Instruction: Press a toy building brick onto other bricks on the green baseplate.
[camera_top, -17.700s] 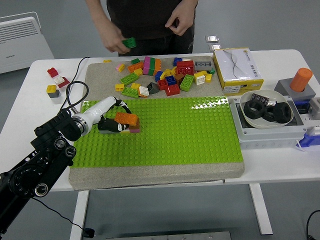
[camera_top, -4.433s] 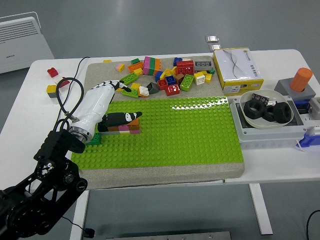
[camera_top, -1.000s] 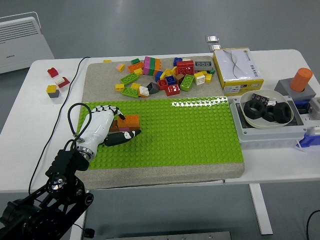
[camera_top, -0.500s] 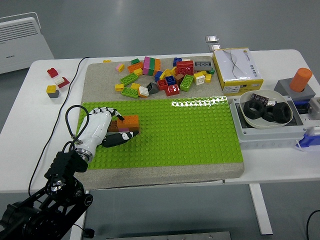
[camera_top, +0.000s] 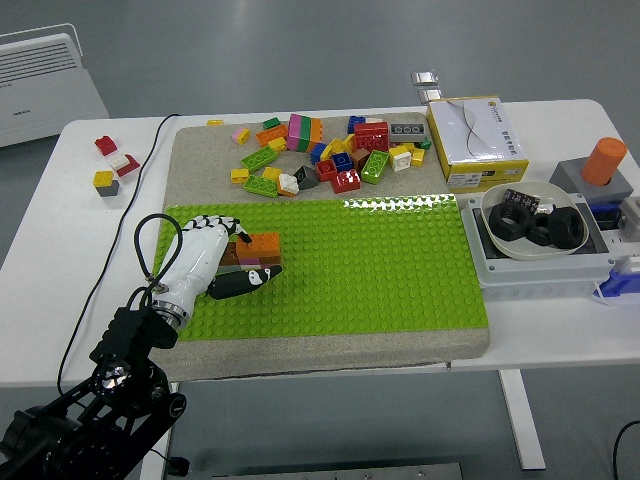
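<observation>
On the baseplate (camera_top: 400, 270), near left: left robot hand (camera_top: 215, 255), fingers apparently curled round the orange brick (camera_top: 262, 243) atop the small stack. Best pressed straight down, studs aligned, load even. Beyond: loose bricks (camera_top: 330, 150). Far right: box (camera_top: 472, 140), print unreadable.

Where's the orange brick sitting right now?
In the head view the orange brick is on the left part of the green baseplate, atop other bricks, with the left hand right against it.
</observation>
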